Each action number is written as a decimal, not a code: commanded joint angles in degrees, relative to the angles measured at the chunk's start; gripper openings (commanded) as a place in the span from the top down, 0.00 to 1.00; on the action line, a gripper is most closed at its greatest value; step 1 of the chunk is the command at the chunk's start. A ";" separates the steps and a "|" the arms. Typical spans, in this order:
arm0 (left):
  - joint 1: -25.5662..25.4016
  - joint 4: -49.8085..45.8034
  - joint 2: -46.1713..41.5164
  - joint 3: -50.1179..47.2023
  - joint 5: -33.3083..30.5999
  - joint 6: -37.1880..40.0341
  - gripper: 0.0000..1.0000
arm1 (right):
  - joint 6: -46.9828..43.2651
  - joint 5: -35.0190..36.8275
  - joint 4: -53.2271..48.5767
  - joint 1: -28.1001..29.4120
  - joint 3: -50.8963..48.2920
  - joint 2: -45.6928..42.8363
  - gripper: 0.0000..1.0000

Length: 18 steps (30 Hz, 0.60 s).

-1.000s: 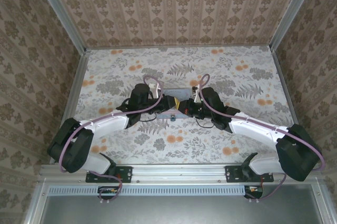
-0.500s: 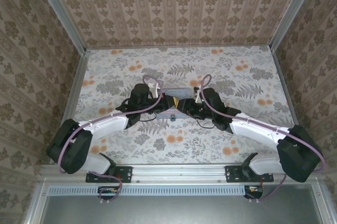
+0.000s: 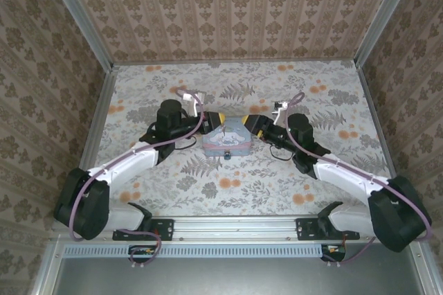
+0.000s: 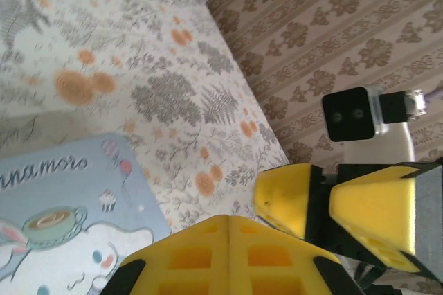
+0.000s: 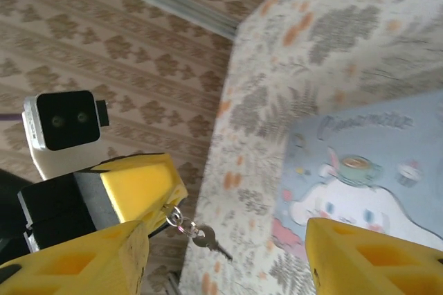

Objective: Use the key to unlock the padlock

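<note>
The tiny dark teal padlock (image 3: 226, 157) hangs at the near edge of a pastel cartoon tin (image 3: 227, 140). In the right wrist view, my left gripper (image 5: 168, 203) is shut on a ring from which the small silver key (image 5: 205, 238) dangles above the table. From above, the left gripper (image 3: 216, 118) is at the tin's far left corner. My right gripper (image 3: 251, 123) is at the tin's far right corner, and its yellow fingers (image 5: 76, 260) stand wide apart and hold nothing. The left wrist view shows my left gripper (image 4: 229, 220) with its pads pressed together.
The tin (image 4: 62, 219) lies flat in the middle of the floral table (image 3: 311, 170). Patterned walls (image 3: 235, 11) close in the back and both sides. Floral cloth lies bare around the tin, towards the back and the near edge.
The two grippers were pressed together over the tin and have drawn apart to its left and right. The right gripper opened, and the key now hangs from the shut left gripper.
</note>
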 commanded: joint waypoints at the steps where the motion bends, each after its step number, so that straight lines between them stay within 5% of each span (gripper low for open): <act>1: 0.19 2.48 -1.70 1.45 1.89 3.25 1.00 | 1.24 -5.61 15.23 0.28 1.06 3.20 0.39; 10: 0.02 14.05 -2.49 -1.19 0.77 -1.12 1.00 | 1.81 -7.74 26.41 3.57 4.36 10.78 0.43; 18: -0.12 15.18 -2.14 -1.63 -0.49 -2.74 1.00 | 4.27 -6.50 33.53 4.69 4.99 16.84 0.49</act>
